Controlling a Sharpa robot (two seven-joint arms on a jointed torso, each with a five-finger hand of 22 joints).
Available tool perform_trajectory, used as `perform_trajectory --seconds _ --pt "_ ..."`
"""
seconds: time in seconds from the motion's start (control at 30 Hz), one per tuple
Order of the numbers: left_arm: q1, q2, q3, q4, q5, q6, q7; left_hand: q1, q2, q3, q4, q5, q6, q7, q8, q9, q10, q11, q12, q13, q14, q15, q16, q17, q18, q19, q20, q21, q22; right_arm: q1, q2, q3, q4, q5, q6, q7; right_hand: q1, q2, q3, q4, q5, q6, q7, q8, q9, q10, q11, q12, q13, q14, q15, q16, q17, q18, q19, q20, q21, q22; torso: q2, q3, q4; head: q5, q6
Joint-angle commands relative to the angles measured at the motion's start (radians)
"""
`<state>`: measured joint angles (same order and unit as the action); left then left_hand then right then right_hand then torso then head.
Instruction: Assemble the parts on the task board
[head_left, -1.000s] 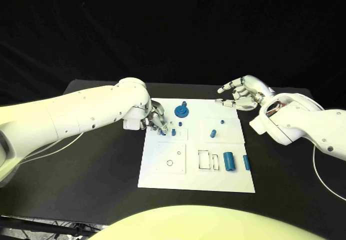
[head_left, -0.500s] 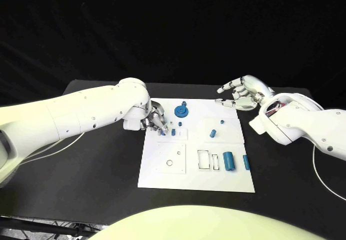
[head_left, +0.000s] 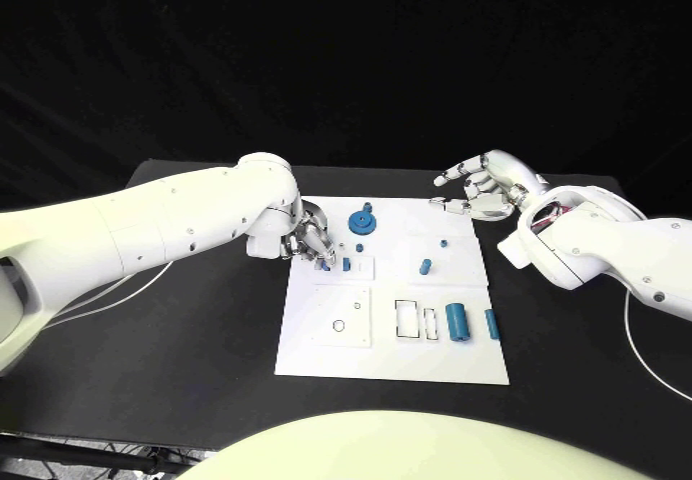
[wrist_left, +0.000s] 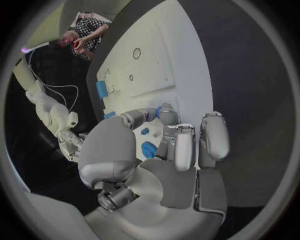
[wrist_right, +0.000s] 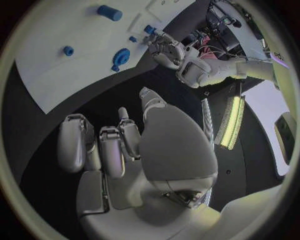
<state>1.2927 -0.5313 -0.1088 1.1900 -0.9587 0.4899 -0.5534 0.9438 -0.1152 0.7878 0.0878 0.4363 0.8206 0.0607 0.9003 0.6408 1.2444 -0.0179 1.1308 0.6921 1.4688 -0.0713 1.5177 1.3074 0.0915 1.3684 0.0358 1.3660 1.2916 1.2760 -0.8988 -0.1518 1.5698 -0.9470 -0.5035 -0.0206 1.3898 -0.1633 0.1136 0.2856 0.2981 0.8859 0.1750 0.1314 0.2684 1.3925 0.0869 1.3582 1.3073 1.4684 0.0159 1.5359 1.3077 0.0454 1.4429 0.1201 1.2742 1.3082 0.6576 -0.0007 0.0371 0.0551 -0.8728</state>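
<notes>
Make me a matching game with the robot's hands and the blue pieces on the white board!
Things:
1. left hand
2. right hand
3. blue gear
4. blue cylinder

Places:
A. lying near the board's near right corner
B. hovering off the board's far right corner, holding nothing
C. fingers at a small blue peg by the board's left edge
D. at the board's far edge, near the middle

Pairs: 1-C, 2-B, 3-D, 4-A
</notes>
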Motion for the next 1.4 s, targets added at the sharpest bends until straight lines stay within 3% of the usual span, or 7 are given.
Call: perform_trajectory --seconds 0.03,0.2,0.47,0.5,0.63,0.9,1.4 --pt "-0.008 0.008 -0.005 -0.017 0.008 0.023 -0.008 0.013 0.021 0.173 -0.170 -0.004 -0.002 -0.008 -0.004 -0.001 -0.002 -0.005 -0.005 -0.003 0.078 -0.006 0.002 0.172 -0.013 -0.003 -0.001 -0.001 -0.003 0.000 0.001 0.000 0.000 -0.007 0.010 0.008 -0.004 -0.001 0.004 0.002 0.004 0.002 -0.004 0.004 -0.001 -0.004 -0.001 -0.001 0.049 0.080 -0.006 -0.004 0.168 0.019 -0.001 -0.007 -0.006 0.118 0.000 -0.0003 0.0012 -0.002 0.000" --pt "-0.007 0.012 -0.004 -0.030 0.019 0.020 -0.009 0.016 0.028 0.151 -0.163 -0.022 -0.013 -0.002 -0.015 -0.006 -0.016 0.000 -0.021 -0.029 0.077 -0.002 0.001 0.169 -0.011 -0.011 0.001 -0.010 -0.013 -0.001 0.003 0.000 -0.001 -0.007 0.011 0.008 -0.004 -0.001 0.004 0.002 0.004 0.002 -0.004 0.004 -0.001 -0.004 -0.001 -0.001 0.049 0.080 -0.006 -0.004 0.168 0.019 -0.001 -0.007 -0.006 0.118 0.000 0.0001 0.0013 -0.003 0.000" --pt "-0.007 0.013 -0.003 -0.036 0.038 -0.011 -0.006 0.039 0.048 0.110 -0.151 -0.021 -0.042 0.018 -0.083 -0.040 -0.032 0.017 -0.028 -0.040 0.075 0.010 -0.001 0.165 -0.010 -0.016 0.012 -0.017 -0.020 -0.001 0.004 0.000 -0.003 -0.007 0.012 0.008 -0.004 -0.001 0.004 0.002 0.004 0.002 -0.004 0.004 -0.001 -0.004 -0.001 -0.001 0.049 0.080 -0.006 -0.004 0.168 0.019 -0.001 -0.007 -0.006 0.118 0.000 0.0003 0.0014 -0.003 0.000" --pt "-0.007 0.012 -0.001 -0.036 0.042 -0.014 -0.006 0.047 0.054 0.108 -0.149 -0.020 -0.051 0.026 -0.109 -0.053 -0.038 0.024 -0.030 -0.045 0.075 0.016 -0.001 0.165 -0.010 -0.016 0.016 -0.018 -0.020 -0.001 0.004 0.000 -0.003 -0.007 0.012 0.008 -0.004 -0.001 0.004 0.002 0.004 0.002 -0.004 0.004 -0.001 -0.004 -0.001 -0.001 0.049 0.080 -0.006 -0.004 0.168 0.019 -0.001 -0.007 -0.006 0.118 0.000 0.0002 0.0013 -0.003 0.000" --pt "-0.007 0.011 0.003 -0.037 0.048 -0.020 -0.006 0.049 0.054 0.102 -0.147 -0.022 -0.050 0.030 -0.118 -0.057 -0.044 0.027 -0.033 -0.052 0.074 0.018 -0.003 0.162 -0.009 -0.019 0.019 -0.020 -0.023 -0.001 0.004 0.000 -0.004 -0.007 0.013 0.007 -0.004 -0.001 0.004 0.002 0.004 0.002 -0.004 0.004 -0.001 -0.004 -0.001 -0.001 0.049 0.080 -0.006 -0.004 0.168 0.019 -0.001 -0.007 -0.006 0.118 -0.001 0.0002 0.0011 -0.004 0.000" --pt "-0.007 0.011 0.005 -0.041 0.047 -0.026 -0.006 0.018 0.015 0.017 -0.111 -0.026 -0.040 0.030 -0.146 -0.065 -0.058 0.030 -0.033 -0.057 0.071 0.023 -0.007 0.154 -0.007 -0.024 0.027 -0.029 -0.031 -0.001 0.004 0.000 -0.003 -0.007 0.013 0.007 -0.004 -0.001 0.004 0.002 0.004 0.002 -0.004 0.004 -0.001 -0.004 -0.001 -0.001 0.049 0.080 -0.006 -0.004 0.168 0.019 -0.001 -0.007 -0.006 0.118 0.000 0.0001 0.0015 -0.005 0.000" --pt "-0.007 0.012 0.005 -0.043 0.021 -0.023 -0.007 -0.028 -0.020 -0.082 -0.038 -0.027 -0.026 0.030 -0.176 -0.073 -0.070 0.032 -0.028 -0.061 0.069 0.024 -0.009 0.148 -0.006 -0.024 0.027 -0.036 -0.037 -0.001 0.002 0.000 -0.002 -0.007 0.011 0.007 -0.005 -0.003 0.004 0.002 0.004 0.002 -0.004 0.006 -0.004 -0.005 -0.001 -0.003 0.047 0.080 -0.006 -0.004 0.167 0.019 -0.002 -0.007 -0.010 0.119 -0.001 0.0002 0.0015 -0.006 0.000"
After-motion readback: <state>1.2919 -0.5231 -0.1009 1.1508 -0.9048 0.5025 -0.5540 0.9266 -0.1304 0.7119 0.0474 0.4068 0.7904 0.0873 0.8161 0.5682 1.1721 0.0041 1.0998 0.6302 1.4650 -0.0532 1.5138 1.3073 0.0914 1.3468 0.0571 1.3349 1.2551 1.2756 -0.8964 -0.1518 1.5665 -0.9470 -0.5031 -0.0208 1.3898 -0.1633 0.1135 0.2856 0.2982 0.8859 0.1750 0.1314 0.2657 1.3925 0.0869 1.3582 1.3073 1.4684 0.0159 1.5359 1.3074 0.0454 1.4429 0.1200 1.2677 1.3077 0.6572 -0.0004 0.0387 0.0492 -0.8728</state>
